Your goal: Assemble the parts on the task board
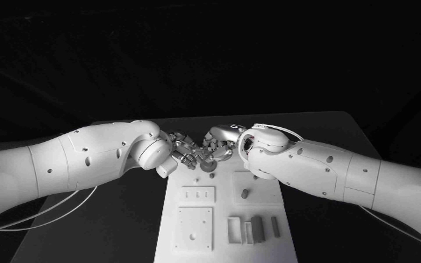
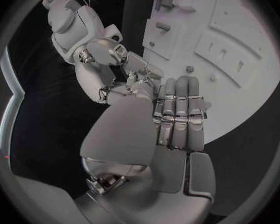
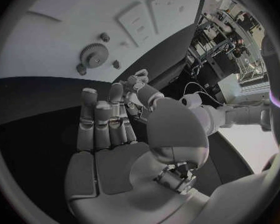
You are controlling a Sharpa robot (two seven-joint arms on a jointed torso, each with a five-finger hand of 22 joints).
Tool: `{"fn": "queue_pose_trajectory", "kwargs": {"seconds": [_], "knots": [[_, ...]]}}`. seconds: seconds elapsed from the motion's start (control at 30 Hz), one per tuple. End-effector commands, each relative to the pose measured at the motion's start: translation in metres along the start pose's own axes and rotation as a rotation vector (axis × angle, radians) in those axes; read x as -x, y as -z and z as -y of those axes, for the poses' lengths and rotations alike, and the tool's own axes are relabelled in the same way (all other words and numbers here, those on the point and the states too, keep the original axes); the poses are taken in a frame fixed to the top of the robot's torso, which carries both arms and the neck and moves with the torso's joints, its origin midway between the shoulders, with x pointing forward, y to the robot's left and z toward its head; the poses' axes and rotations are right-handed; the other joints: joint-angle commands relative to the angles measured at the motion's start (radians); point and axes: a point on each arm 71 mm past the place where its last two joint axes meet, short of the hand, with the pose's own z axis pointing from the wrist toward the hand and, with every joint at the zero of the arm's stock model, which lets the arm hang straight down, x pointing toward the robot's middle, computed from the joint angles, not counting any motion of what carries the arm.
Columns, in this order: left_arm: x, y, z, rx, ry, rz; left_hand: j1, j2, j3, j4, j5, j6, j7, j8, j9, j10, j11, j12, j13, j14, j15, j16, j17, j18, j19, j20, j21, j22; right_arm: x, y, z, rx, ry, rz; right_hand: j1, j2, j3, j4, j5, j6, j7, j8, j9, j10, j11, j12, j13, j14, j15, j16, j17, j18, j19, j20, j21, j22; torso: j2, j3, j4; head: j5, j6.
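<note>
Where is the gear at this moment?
The gear lies flat on the far end of the task board, seen in the right wrist view, with small pegs beside it.

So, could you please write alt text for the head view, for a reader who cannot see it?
Two white robot arms meet over the far end of a white task board on a black table, the left robot hand and right robot hand close together above a small gear. Nearer the camera, the board carries raised plates and a few small upright parts.

Head camera high above the task board (image 1: pixel 219 226); wrist cameras close behind, sharing it.
</note>
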Motion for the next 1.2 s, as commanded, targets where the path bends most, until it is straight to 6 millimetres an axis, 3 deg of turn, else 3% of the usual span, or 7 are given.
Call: {"fn": "queue_pose_trajectory", "kwargs": {"seconds": [0.03, 0.33, 0.97, 1.03, 1.1, 1.13, 1.2], "knots": [[-0.0049, 0.0004, 0.0044, -0.024, 0.018, -0.034, -0.003, 0.012, -0.001, 0.007, 0.004, -0.006, 0.0, 0.001, -0.002, -0.005, 0.001, -0.005, 0.0, -0.006, 0.001, 0.007, -0.002, 0.017, -0.007, -0.001, -0.005, 0.001, -0.0013, -0.0008, -0.0079, 0.037, 0.005, -0.006, -0.001, 0.007, 0.002, -0.003, 0.004, 0.026, 0.017, 0.003, 0.0, 0.002, -0.007, -0.004, 0.001, -0.001, -0.007, -0.003, 0.002, 0.015, 0.0, -0.004, 0.001, 0.015, 0.0, 0.0005, -0.0002, 0.0, 0.0], [-0.0011, 0.0, 0.0039, -0.022, 0.047, -0.002, 0.046, 0.004, 0.054, -0.005, 0.024, 0.012, -0.013, 0.012, 0.013, 0.017, -0.009, 0.002, 0.006, 0.007, -0.007, 0.031, -0.004, 0.016, 0.001, -0.006, -0.007, 0.009, -0.0012, -0.0004, -0.0079, 0.035, 0.004, -0.003, -0.002, 0.008, 0.001, -0.003, 0.004, 0.027, 0.017, 0.003, 0.0, 0.002, -0.007, -0.004, 0.001, -0.001, -0.007, -0.003, 0.002, 0.015, 0.0, -0.004, 0.001, 0.015, 0.0, 0.001, -0.0004, 0.001, -0.002], [0.0028, 0.0, 0.0042, -0.034, 0.067, 0.034, -0.046, -0.032, 0.143, -0.068, 0.199, 0.051, -0.033, 0.038, 0.084, 0.068, -0.032, 0.012, 0.036, 0.028, -0.03, 0.096, 0.008, 0.006, 0.021, -0.029, 0.009, 0.067, -0.0052, -0.0013, -0.0049, 0.027, 0.0, -0.002, -0.006, -0.003, 0.001, -0.008, 0.004, 0.022, 0.018, -0.001, 0.0, -0.001, -0.006, -0.008, 0.001, -0.004, -0.006, -0.005, 0.002, 0.015, -0.002, -0.004, 0.0, 0.015, 0.0, 0.0003, 0.0004, 0.004, -0.003], [0.0029, 0.0, 0.0041, -0.033, 0.069, 0.031, -0.113, -0.035, 0.189, -0.135, 0.198, 0.051, -0.033, 0.034, 0.1, 0.068, -0.032, 0.009, 0.044, 0.025, -0.03, 0.105, 0.004, 0.004, 0.021, -0.029, 0.006, 0.079, -0.0052, -0.0013, -0.0042, 0.027, 0.0, -0.002, -0.006, -0.004, 0.0, -0.008, 0.004, 0.022, 0.019, -0.002, 0.0, -0.001, -0.006, -0.008, 0.0, -0.004, -0.006, -0.005, 0.002, 0.015, -0.003, -0.003, 0.0, 0.014, 0.0, 0.0, 0.0004, 0.004, -0.004], [0.0028, -0.0001, 0.004, -0.032, 0.07, 0.028, -0.29, -0.025, 0.309, -0.321, 0.195, 0.055, -0.032, 0.022, 0.124, 0.071, -0.031, 0.004, 0.057, 0.022, -0.03, 0.117, -0.006, 0.003, 0.026, -0.03, 0.0, 0.097, -0.0052, -0.0014, -0.0036, 0.025, 0.0, -0.002, -0.007, -0.004, 0.0, -0.008, 0.004, 0.021, 0.019, -0.002, 0.0, -0.002, -0.005, -0.009, 0.0, -0.004, -0.006, -0.006, 0.002, 0.015, -0.003, -0.003, 0.0, 0.014, 0.0, 0.0, 0.0004, 0.004, -0.004], [0.0028, -0.0001, 0.004, -0.032, 0.071, 0.027, -0.503, 0.011, 0.447, -0.536, 0.189, 0.064, -0.031, 0.012, 0.141, 0.078, -0.034, 0.004, 0.067, 0.026, -0.034, 0.129, -0.018, 0.003, 0.044, -0.029, 0.001, 0.116, -0.0053, -0.0014, -0.003, 0.023, 0.0, -0.002, -0.007, -0.005, 0.0, -0.009, 0.004, 0.021, 0.019, -0.003, 0.0, -0.002, -0.005, -0.009, 0.0, -0.005, -0.005, -0.006, 0.002, 0.015, -0.003, -0.003, -0.001, 0.014, 0.0, -0.0002, 0.0004, 0.004, -0.002], [0.0028, 0.0, 0.0039, -0.032, 0.07, 0.025, -0.535, 0.02, 0.477, -0.549, 0.188, 0.067, -0.032, 0.012, 0.148, 0.077, -0.032, 0.002, 0.07, 0.027, -0.031, 0.132, -0.021, 0.002, 0.047, -0.032, 0.001, 0.124, -0.0055, -0.0015, -0.0012, 0.019, 0.0, -0.001, -0.008, -0.006, 0.001, -0.009, 0.004, 0.019, 0.02, -0.004, 0.0, -0.003, -0.004, -0.01, 0.0, -0.005, -0.005, -0.007, 0.002, 0.015, -0.004, -0.003, -0.001, 0.014, 0.0, -0.0008, 0.0007, 0.003, -0.002]]}}
